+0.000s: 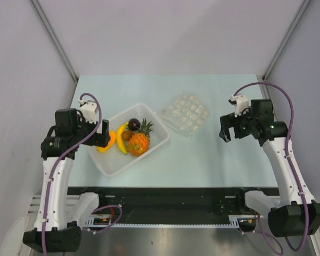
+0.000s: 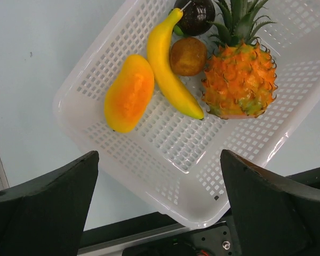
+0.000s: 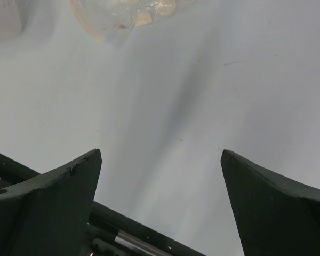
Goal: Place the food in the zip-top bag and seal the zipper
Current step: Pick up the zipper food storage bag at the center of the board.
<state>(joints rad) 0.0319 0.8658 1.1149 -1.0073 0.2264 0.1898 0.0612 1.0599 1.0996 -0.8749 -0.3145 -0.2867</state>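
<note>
The pineapple is lying in the white basket left of centre, its crown pointing toward the far edge. The banana is running parallel beside it, with the orange piece and the dark round fruit. The zip-top bag is lying flat just right of the basket. The left gripper is hovering over the basket and the right gripper near the right edge, both with jaws wide and empty.

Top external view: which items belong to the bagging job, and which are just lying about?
Job:
pineapple
banana
orange piece
dark round fruit
brown round fruit
zip-top bag

Just there:
white basket, currently holding the fruit
table
</note>
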